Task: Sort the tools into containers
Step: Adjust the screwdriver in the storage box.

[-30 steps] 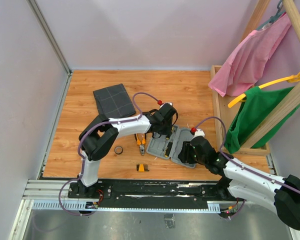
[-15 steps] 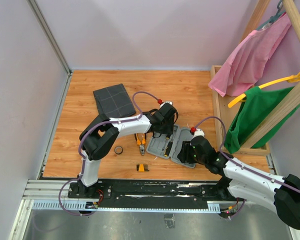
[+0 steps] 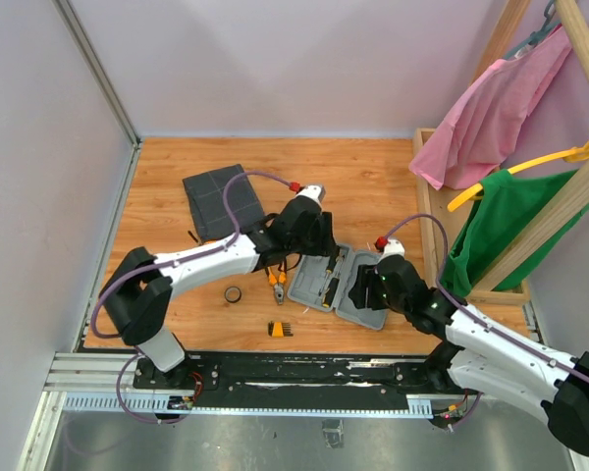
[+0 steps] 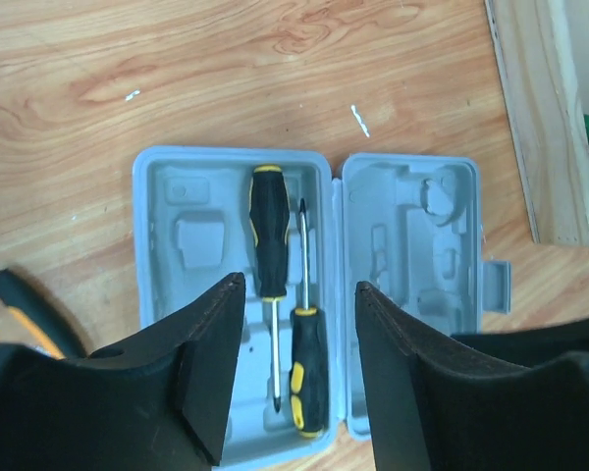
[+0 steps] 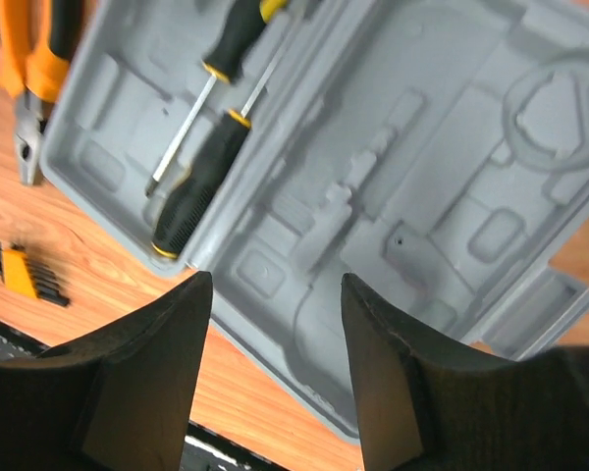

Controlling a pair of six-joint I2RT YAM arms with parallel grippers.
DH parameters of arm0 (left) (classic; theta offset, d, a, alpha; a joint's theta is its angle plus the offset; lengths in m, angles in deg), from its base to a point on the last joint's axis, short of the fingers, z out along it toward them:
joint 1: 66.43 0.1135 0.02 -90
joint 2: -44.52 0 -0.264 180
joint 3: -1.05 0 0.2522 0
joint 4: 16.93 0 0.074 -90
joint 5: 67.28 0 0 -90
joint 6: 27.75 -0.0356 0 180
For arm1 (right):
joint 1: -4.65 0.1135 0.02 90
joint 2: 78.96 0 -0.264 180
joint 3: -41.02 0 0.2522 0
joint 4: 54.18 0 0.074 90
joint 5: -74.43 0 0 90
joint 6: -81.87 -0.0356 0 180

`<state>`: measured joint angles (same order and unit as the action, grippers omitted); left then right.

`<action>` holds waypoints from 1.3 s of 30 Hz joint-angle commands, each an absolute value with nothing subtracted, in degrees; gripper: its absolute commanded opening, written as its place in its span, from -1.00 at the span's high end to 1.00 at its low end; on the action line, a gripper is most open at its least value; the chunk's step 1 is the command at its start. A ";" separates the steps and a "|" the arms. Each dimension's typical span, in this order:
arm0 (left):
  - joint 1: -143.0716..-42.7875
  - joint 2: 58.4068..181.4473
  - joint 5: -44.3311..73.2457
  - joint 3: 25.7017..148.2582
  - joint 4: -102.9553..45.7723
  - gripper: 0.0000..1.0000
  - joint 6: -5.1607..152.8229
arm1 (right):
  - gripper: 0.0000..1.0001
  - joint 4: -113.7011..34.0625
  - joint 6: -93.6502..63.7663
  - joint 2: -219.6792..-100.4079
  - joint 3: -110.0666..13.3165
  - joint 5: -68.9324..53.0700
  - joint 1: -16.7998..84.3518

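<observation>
Item 1, my left gripper (image 4: 299, 287): fingers wide, empty, over case (image 4: 402, 245); two screwdrivers (image 4: 270, 235) seated inside.
Item 2, my right gripper (image 5: 275, 280): wide, empty, over same case.
Item 3, pliers (image 3: 275, 283): on table (image 3: 167, 294), just left of case, long axis near-far, nearer my left gripper; likely next pick.

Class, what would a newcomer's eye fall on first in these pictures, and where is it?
The open grey case mid-table, with two black-and-yellow screwdrivers lying side by side in one half. The left gripper and right gripper hover open above it; a pink garment and a green garment hang at the right.
</observation>
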<state>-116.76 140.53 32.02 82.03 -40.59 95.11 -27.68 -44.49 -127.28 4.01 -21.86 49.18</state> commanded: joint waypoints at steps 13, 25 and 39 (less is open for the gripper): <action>-117.01 124.97 28.46 59.44 -30.08 0.11 96.65 | 0.02 -27.17 -43.56 -150.75 -19.27 -25.78 44.01; -118.02 126.21 27.45 57.08 -26.87 0.16 98.25 | 0.28 -23.77 -41.15 -167.07 -30.37 -25.24 42.08; -118.02 126.58 27.21 57.88 -27.26 0.18 97.97 | 0.41 -17.97 -39.09 -177.03 -38.29 -24.65 42.04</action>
<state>-117.52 126.52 27.69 57.49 -28.91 98.06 -21.32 -40.38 -175.49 -35.85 -24.19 42.71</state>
